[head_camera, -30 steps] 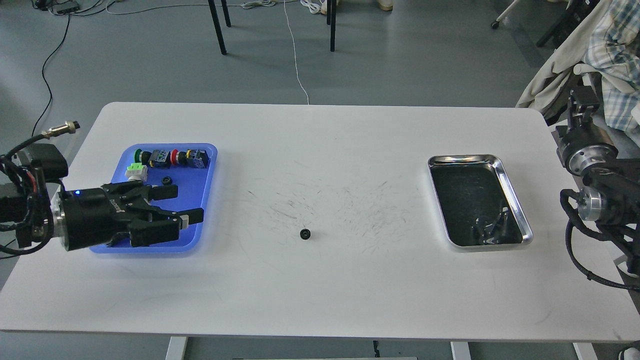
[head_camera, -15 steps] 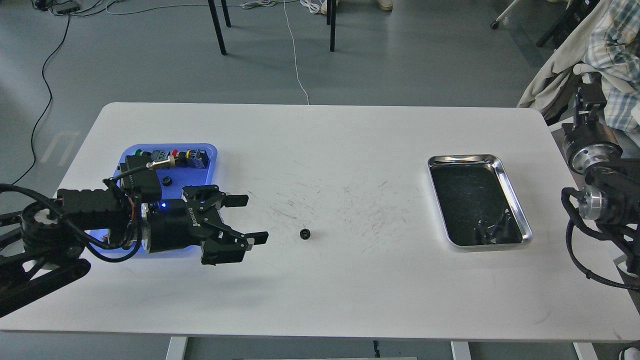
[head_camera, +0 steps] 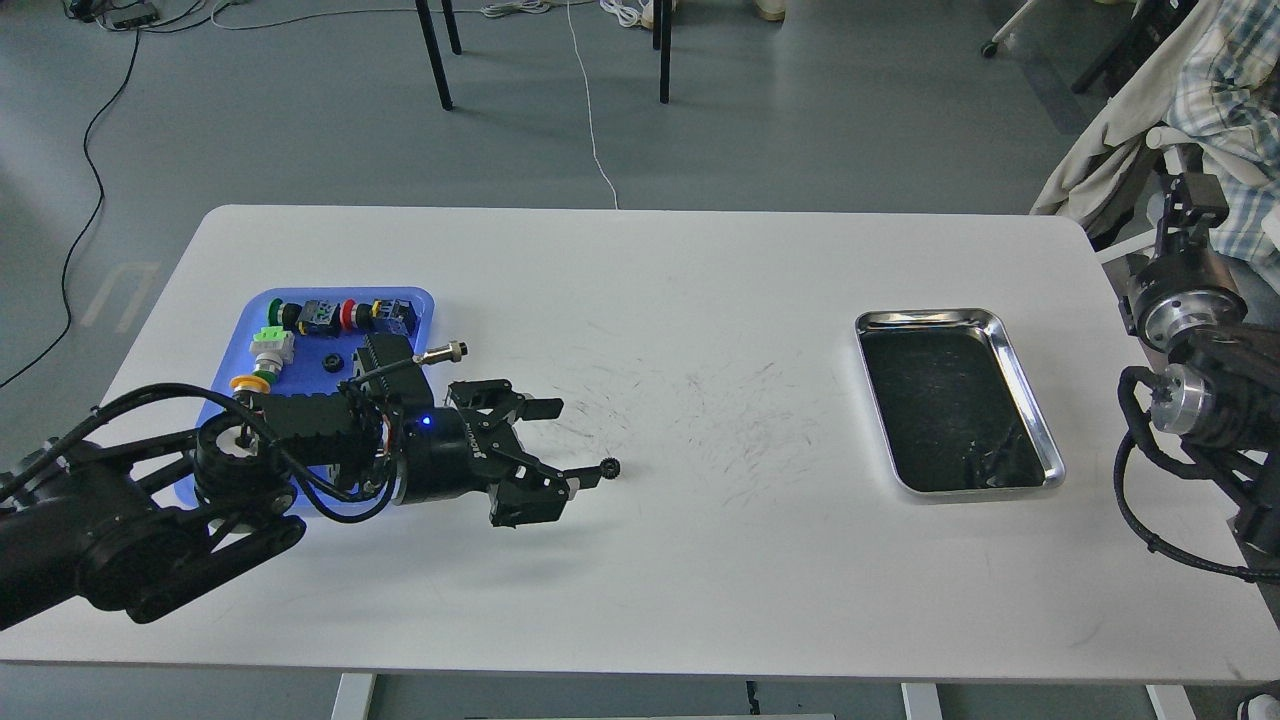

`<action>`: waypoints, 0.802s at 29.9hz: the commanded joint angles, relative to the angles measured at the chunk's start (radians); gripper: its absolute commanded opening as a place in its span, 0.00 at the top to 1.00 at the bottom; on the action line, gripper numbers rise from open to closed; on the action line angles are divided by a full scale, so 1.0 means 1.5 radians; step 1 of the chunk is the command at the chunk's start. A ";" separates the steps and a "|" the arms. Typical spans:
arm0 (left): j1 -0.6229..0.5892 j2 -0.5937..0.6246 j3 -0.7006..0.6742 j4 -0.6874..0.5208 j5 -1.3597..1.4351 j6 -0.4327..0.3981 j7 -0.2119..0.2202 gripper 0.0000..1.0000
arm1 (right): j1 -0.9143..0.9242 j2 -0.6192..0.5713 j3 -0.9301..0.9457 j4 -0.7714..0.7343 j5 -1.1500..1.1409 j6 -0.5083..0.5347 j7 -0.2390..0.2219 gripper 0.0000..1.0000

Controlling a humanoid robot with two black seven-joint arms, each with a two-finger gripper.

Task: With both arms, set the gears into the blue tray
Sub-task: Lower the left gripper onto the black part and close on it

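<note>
Item, your left arm: black, jointed, stretched low and nearly level from the left edge across the white tabletop (head_camera: 640,590), passing over the near right corner of the rectangular blue plastic tray (head_camera: 417,300). Its left hand (head_camera: 570,445) points right, fingers spread apart, grasping nothing; the lower fingertip lies just beside a tiny black toothed gear (head_camera: 610,467) on the tabletop, right of the blue tray. Whether they touch, you cannot tell.

Item, a second small black gear (head_camera: 333,361): lying inside the blue tray, near its middle.

Item, colourful push-button switches (head_camera: 345,314): a row along the blue tray's far rim, more down its left side.

Item, shiny steel tray with black lining (head_camera: 1034,420): well to the right of the blue tray.

Item, your right arm: folded upright past the tabletop's right edge. Its right hand (head_camera: 1185,205) shows small and dark; you cannot tell its state.
</note>
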State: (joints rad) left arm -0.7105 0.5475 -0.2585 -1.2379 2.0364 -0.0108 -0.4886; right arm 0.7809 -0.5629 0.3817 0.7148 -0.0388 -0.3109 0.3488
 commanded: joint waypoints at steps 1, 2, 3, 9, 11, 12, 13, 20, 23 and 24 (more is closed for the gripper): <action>0.002 -0.034 0.000 0.027 0.002 0.002 0.000 0.09 | 0.000 0.000 0.000 -0.001 0.001 -0.001 0.000 0.05; 0.002 -0.042 0.002 0.033 0.004 0.002 0.000 0.09 | 0.000 -0.001 0.000 -0.001 0.001 -0.001 0.001 0.05; 0.002 -0.047 0.001 0.042 0.010 0.003 0.000 0.10 | -0.001 -0.001 0.000 -0.001 0.001 -0.002 0.001 0.05; 0.002 -0.089 0.002 0.105 0.048 0.047 0.000 0.11 | -0.008 -0.004 0.018 0.001 0.004 0.006 0.001 0.05; 0.003 -0.106 0.002 0.116 0.051 0.049 0.000 0.11 | -0.009 -0.002 0.021 -0.002 0.005 0.005 0.000 0.05; 0.004 -0.110 0.002 0.117 0.052 0.050 0.000 0.11 | -0.009 -0.001 0.022 -0.005 0.005 0.003 0.000 0.05; 0.004 -0.113 0.003 0.118 0.052 0.050 0.000 0.11 | -0.009 -0.001 0.023 -0.005 0.005 0.002 0.000 0.05; 0.008 -0.125 0.002 0.156 0.097 0.085 0.000 0.17 | -0.010 0.000 0.023 -0.006 0.004 0.000 0.001 0.05; 0.008 -0.126 0.003 0.167 0.097 0.095 0.000 0.19 | -0.010 -0.001 0.023 -0.006 0.004 0.000 0.001 0.05; 0.008 -0.126 0.003 0.171 0.097 0.096 0.000 0.19 | -0.010 -0.001 0.023 -0.006 0.004 -0.001 0.001 0.05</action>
State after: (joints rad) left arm -0.6981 0.3597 -0.2549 -0.9976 2.1780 0.1242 -0.4886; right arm 0.7654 -0.5632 0.4162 0.7058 -0.0319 -0.3125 0.3497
